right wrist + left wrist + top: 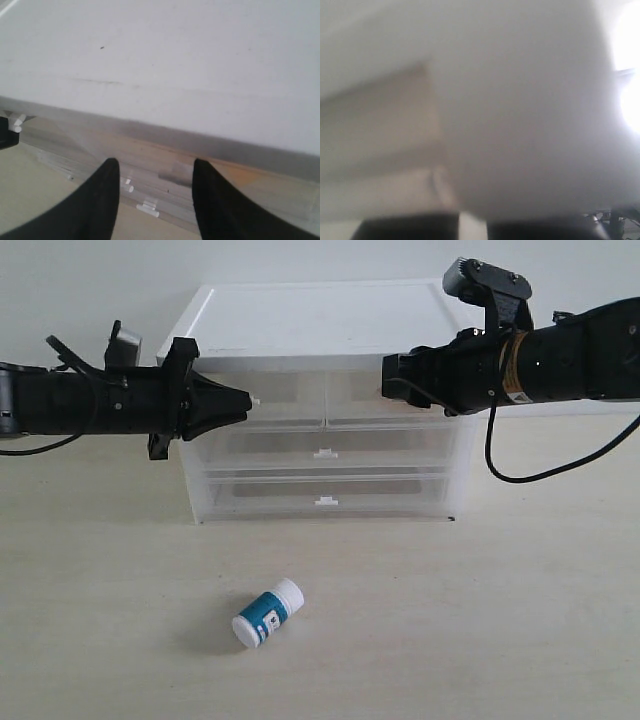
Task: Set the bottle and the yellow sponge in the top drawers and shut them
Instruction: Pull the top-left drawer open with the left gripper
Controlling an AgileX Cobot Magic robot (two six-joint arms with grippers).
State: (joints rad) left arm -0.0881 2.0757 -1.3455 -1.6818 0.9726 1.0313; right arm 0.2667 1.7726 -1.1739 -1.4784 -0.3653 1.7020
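The bottle, white with a teal label, lies on its side on the table in front of the cabinet. Both top drawers look closed: the left one and the right one. My left gripper is at the left top drawer's front, shut on its small white tab handle, which shows between the dark fingers in the blurred left wrist view. My right gripper hovers open at the right top drawer's front, with nothing between its fingers. The yellow sponge shows faintly through the right top drawer's front.
Two wider drawers with white tab handles sit below the top pair. The cabinet's white top fills most of the right wrist view. A wall stands close behind the cabinet. The beige table spreads in front.
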